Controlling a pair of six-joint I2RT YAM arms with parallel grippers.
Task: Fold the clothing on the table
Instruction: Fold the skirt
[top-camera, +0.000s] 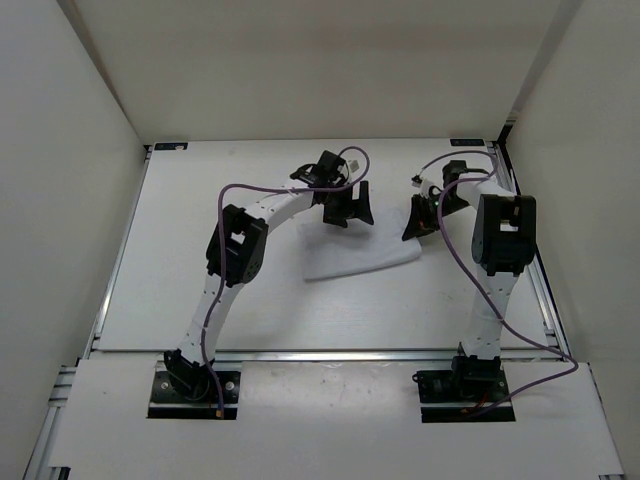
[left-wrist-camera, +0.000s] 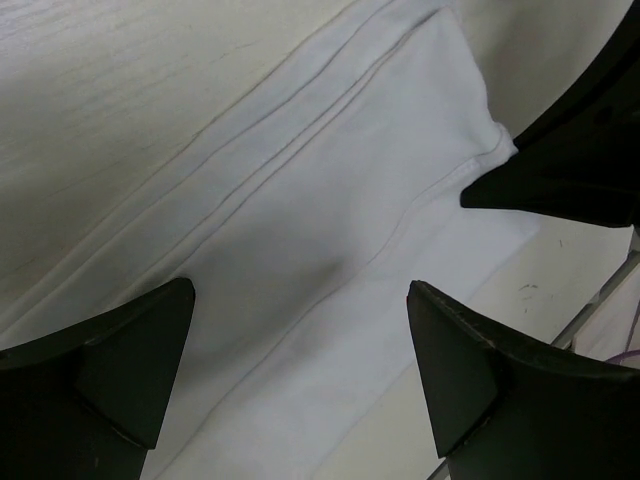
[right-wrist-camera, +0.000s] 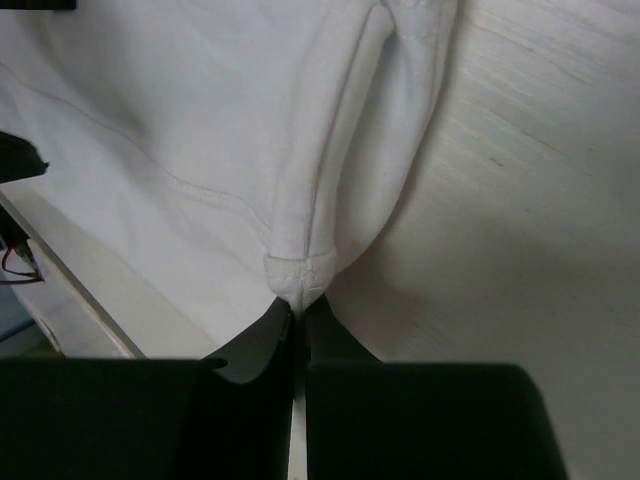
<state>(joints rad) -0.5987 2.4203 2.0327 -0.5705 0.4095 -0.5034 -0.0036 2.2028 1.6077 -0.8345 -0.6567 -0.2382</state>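
The clothing (top-camera: 355, 258) is a plain white fabric piece lying flat on the table (top-camera: 180, 260) between the two arms. My right gripper (top-camera: 420, 222) is shut on the clothing's right corner; in the right wrist view the hemmed corner (right-wrist-camera: 300, 272) is pinched between its closed fingertips (right-wrist-camera: 300, 305), and the fabric bunches into a fold above them. My left gripper (top-camera: 352, 208) hangs open over the middle of the clothing, toward its far edge. In the left wrist view its wide-apart fingers (left-wrist-camera: 140, 350) frame the wrinkled clothing (left-wrist-camera: 330, 220), with nothing between them.
White walls enclose the table on three sides. An aluminium rail (top-camera: 330, 352) runs along the near edge in front of the arm bases. Purple cables (top-camera: 240, 190) loop along both arms.
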